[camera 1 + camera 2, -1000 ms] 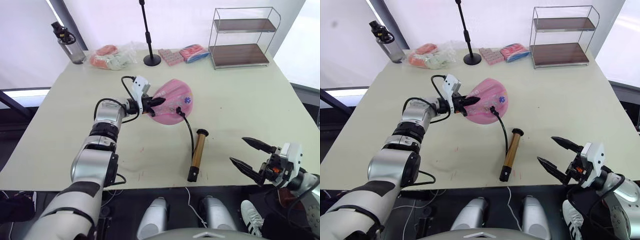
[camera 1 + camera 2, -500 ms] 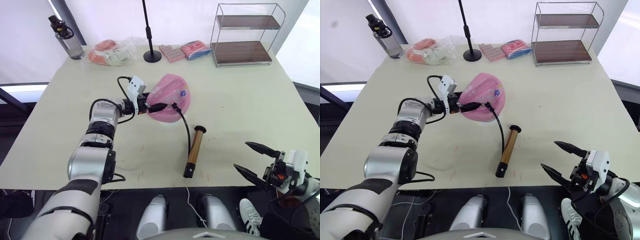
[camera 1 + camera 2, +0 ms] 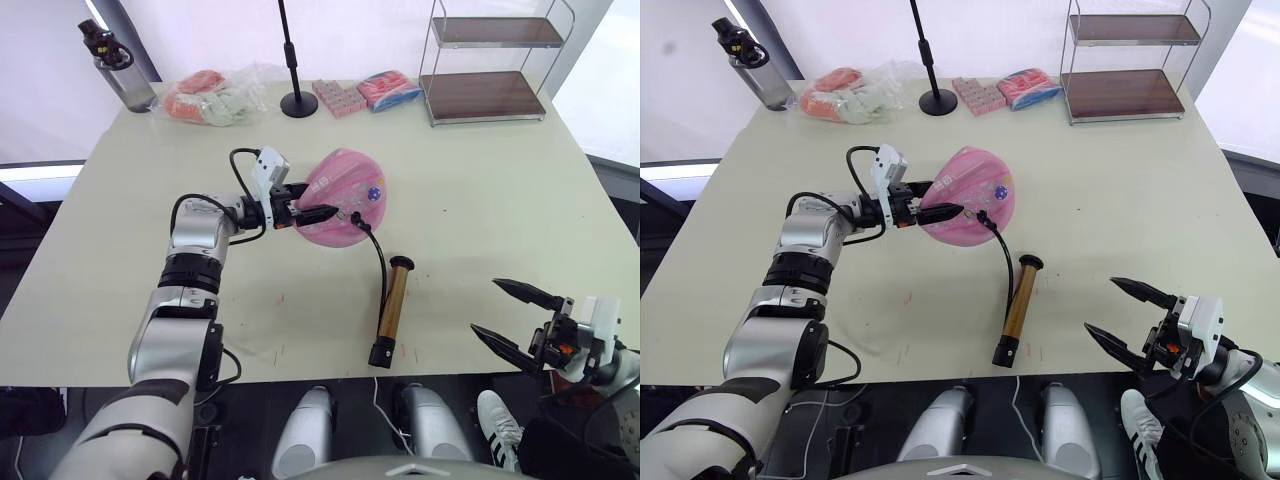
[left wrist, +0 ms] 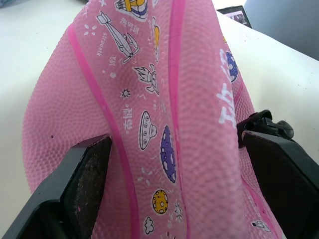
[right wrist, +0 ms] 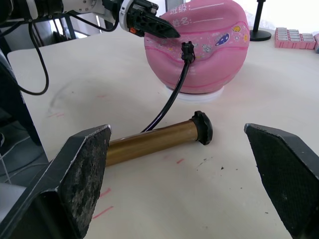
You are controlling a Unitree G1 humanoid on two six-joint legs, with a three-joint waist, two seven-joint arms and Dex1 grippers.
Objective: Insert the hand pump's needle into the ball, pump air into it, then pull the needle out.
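The pale table [image 3: 500, 220] carries everything. Near its middle sits the ball [image 3: 345, 200], pink and half-flat, resting on a small white ring. The left gripper [image 3: 322, 213] is open at the ball's folded edge – in the left wrist view the two fingers [image 4: 82, 174] stand on either side of the pink skin. The hose fitting with the needle [image 5: 187, 49] sits against the ball's side, so I judge the needle is already in, though the pin itself is hidden. The hand pump [image 3: 390, 310] lies flat on the table just in front of the ball, joined to it by the black hose [image 3: 378, 255].

The right gripper [image 3: 520, 315] hangs over the near right part of the table with its fingers spread wide, holding nothing, well apart from the pump.

The risk, as I see it: the pump lies loose, so a clumsy grab could roll it or drag the hose and pull the needle out early – and the soft ball may slip from the pinch.

At the far side, the wire shelf rack [image 3: 490, 60] has two bare wooden shelves, a clear bag [image 3: 215, 98] holds orange and pale things, and a bottle [image 3: 108, 65] stands at the corner.
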